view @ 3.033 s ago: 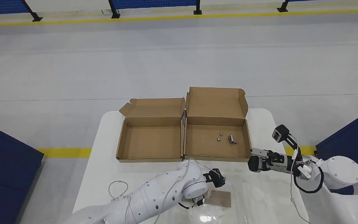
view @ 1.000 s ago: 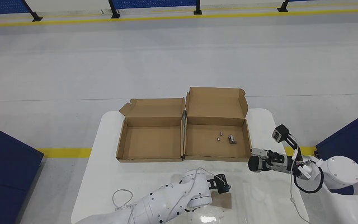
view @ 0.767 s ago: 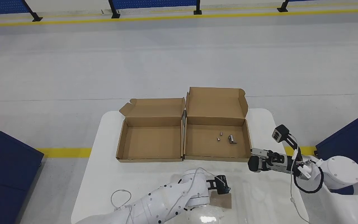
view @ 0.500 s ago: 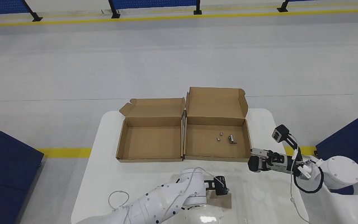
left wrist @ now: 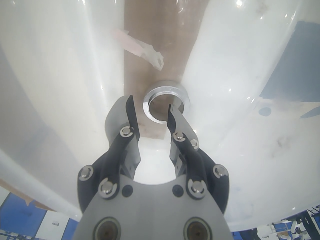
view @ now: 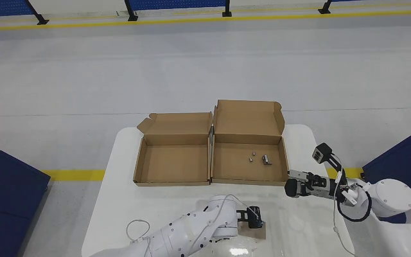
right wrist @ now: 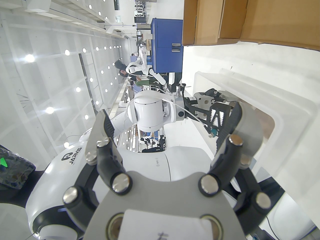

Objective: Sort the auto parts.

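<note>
Farther out from right box front wall than 3 s ago for L gripper, now above brown cardboard sheet. White table beneath. Left box touching right box's side, both w/ lids up. Clear bin in front of right box, sheet inside. R gripper just off right box's front-right corner, spread wide, empty. L gripper parted, straddling wall of metal ring, not clamped. Ring on sheet; pale plastic clip near it. Small metal parts inside right box.
</note>
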